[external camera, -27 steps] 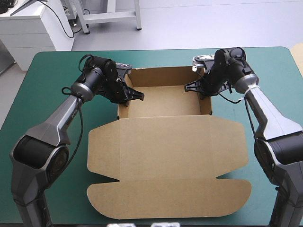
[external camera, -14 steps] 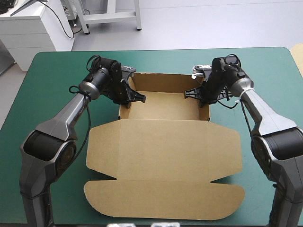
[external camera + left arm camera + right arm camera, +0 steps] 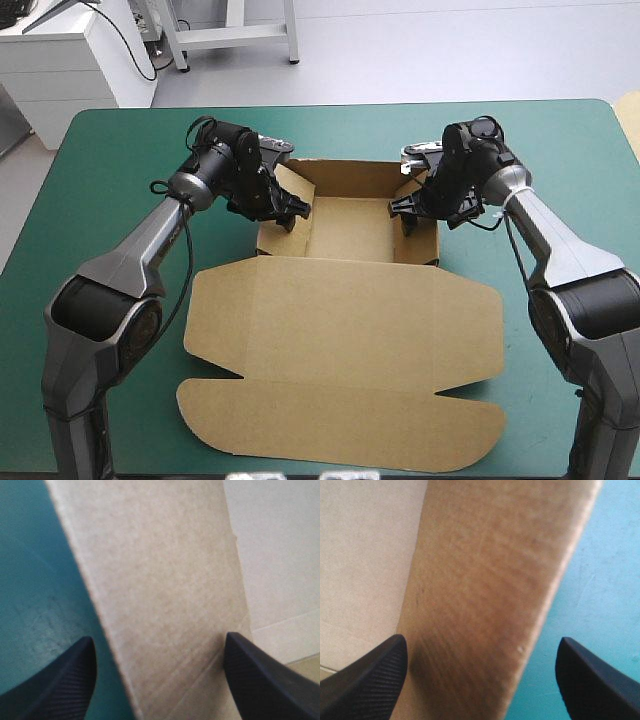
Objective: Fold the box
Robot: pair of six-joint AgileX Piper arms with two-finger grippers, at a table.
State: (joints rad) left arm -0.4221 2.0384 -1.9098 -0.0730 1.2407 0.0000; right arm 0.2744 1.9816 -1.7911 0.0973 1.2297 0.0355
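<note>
The brown box (image 3: 340, 310) lies in the middle of the teal-green bench (image 3: 110, 180), its walls raised at the far end and its lid flat toward the near edge. The left gripper (image 3: 287, 207) is open, its black fingers either side of the left wall. The right gripper (image 3: 408, 205) is open too, straddling the right wall.

Both arms reach forward, wrists turned inward; left gripper (image 3: 158, 639) and right gripper (image 3: 480, 640) stand spread wide.

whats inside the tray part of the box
Bare floor in the box, nothing loose. The left gripper and right gripper straddle its side walls, fingers open. Floor between them is bare.
</note>
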